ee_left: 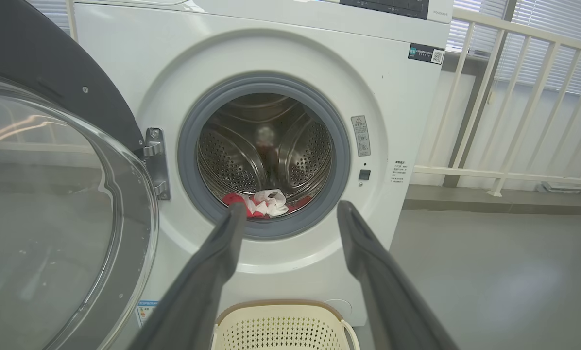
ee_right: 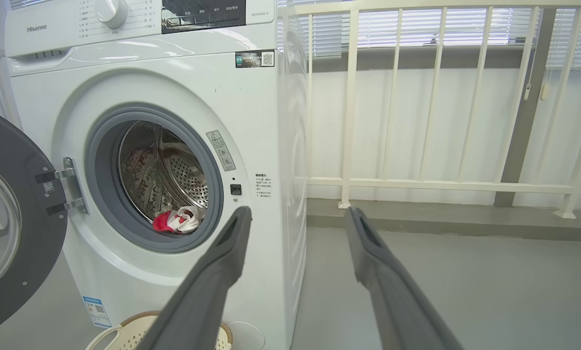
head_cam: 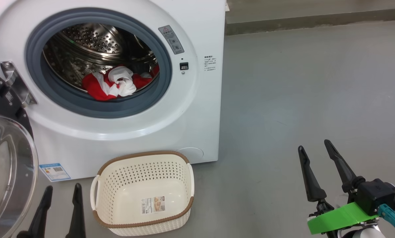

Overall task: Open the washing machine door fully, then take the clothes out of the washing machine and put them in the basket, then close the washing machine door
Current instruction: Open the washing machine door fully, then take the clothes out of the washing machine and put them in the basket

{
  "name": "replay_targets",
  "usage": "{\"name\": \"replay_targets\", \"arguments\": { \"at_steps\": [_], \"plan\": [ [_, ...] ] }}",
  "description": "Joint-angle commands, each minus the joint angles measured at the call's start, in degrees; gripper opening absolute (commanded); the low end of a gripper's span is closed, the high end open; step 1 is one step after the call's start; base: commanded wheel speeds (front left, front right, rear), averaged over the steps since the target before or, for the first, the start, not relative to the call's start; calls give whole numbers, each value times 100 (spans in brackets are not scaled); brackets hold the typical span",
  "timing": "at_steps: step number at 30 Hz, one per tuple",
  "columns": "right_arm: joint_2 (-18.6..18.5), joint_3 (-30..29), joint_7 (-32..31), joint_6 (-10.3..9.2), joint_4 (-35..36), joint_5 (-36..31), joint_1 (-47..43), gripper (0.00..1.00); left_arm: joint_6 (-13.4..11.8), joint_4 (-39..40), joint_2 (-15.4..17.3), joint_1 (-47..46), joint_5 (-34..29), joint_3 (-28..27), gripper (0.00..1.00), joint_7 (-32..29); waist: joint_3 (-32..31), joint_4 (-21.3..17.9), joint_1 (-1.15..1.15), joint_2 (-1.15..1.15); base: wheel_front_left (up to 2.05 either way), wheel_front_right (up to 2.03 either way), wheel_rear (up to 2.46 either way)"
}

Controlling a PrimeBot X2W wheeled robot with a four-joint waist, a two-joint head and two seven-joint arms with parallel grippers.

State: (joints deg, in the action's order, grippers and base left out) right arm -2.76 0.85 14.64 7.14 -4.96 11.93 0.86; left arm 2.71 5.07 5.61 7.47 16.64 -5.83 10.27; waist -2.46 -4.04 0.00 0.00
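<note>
The white washing machine (head_cam: 197, 109) stands with its round door (head_cam: 9, 165) swung wide to the left, glass bowl facing me. Red and white clothes (head_cam: 115, 84) lie at the front of the steel drum, also seen as clothes (ee_left: 264, 204) in the left wrist view. The cream basket (head_cam: 144, 193) sits on the floor below the opening, with nothing inside but its paper label. My left gripper (head_cam: 62, 191) is open at the lower left, beside the basket. My right gripper (head_cam: 314, 148) is open at the lower right, well away from the machine.
Grey floor (head_cam: 300, 99) stretches to the right of the machine. A white railing (ee_right: 417, 121) with blinds behind it runs along a raised kerb at the back. The open door (ee_left: 52, 218) takes up the space at the left.
</note>
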Motion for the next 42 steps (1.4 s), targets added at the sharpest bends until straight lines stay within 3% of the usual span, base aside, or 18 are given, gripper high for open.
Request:
{"name": "replay_targets", "arguments": {
  "at_steps": [1,23,35,42],
  "plan": [
    [-11,138,36,35,159,-66,67,100,-45,109,86,-61,-66,-202,100,52,-14,-31,0,0,0,0,0],
    [-11,74,36,35,98,-82,-73,100,-141,25,178,65,-152,-70,100,16,-10,-59,0,0,4,-4,0],
    [-11,123,36,35,15,-73,-53,100,-268,38,192,40,-211,-33,100,67,-41,-33,0,0,116,-116,0],
    [-11,98,36,35,11,-120,-26,100,-193,30,171,32,-68,52,100,5,-55,-6,0,0,61,-61,0]
  ]
}}
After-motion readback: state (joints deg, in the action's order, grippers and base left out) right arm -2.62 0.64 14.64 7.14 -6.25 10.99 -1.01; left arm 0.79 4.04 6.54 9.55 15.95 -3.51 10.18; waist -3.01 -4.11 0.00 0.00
